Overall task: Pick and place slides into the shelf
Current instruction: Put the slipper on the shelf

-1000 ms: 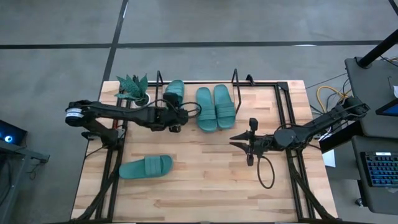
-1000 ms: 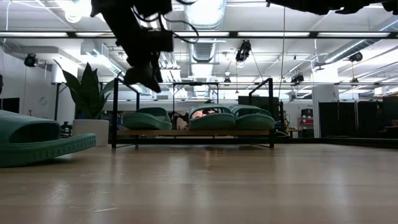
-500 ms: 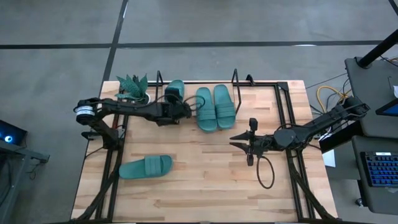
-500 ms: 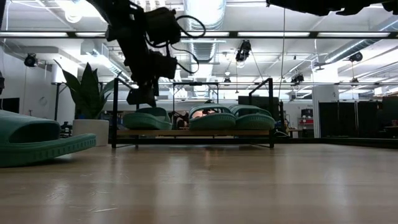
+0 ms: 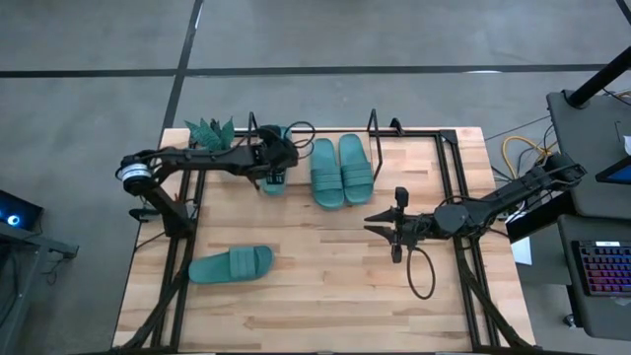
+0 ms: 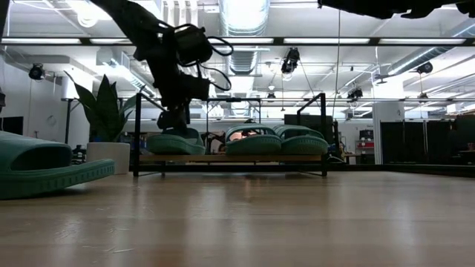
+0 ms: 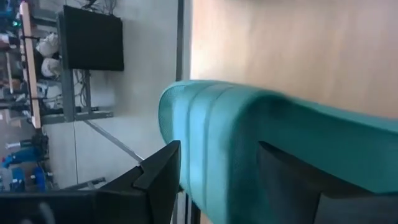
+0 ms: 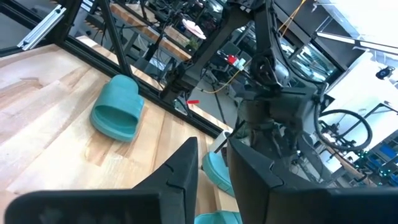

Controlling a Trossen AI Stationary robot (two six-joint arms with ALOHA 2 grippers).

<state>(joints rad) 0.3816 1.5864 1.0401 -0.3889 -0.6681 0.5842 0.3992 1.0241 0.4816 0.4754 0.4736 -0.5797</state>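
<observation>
Over the last second the left end effector (image 5: 275,168) has moved in and down from in front of the shelf's plant-side end, and now sits low over the slide (image 5: 273,183) that lies there. In the left wrist view its two dark fingers (image 7: 158,180) straddle the slide's teal edge (image 7: 249,143), one on each side; they are still part open, and whether they are beginning to close on it cannot be told. Two more slides (image 5: 341,170) lie side by side on the shelf, just beside the first, and the low view shows all three resting on the light board (image 6: 230,158). The fourth slide (image 5: 231,263) lies on the counter (image 5: 325,286), well apart from the shelf, on the left arm's side. The right end effector (image 5: 385,225) waits over mid-counter with its fingers slightly apart and holding nothing. The step in hand appears to be the seating of the third slide; the next move calls for gripping it and adjusting it on the shelf.
</observation>
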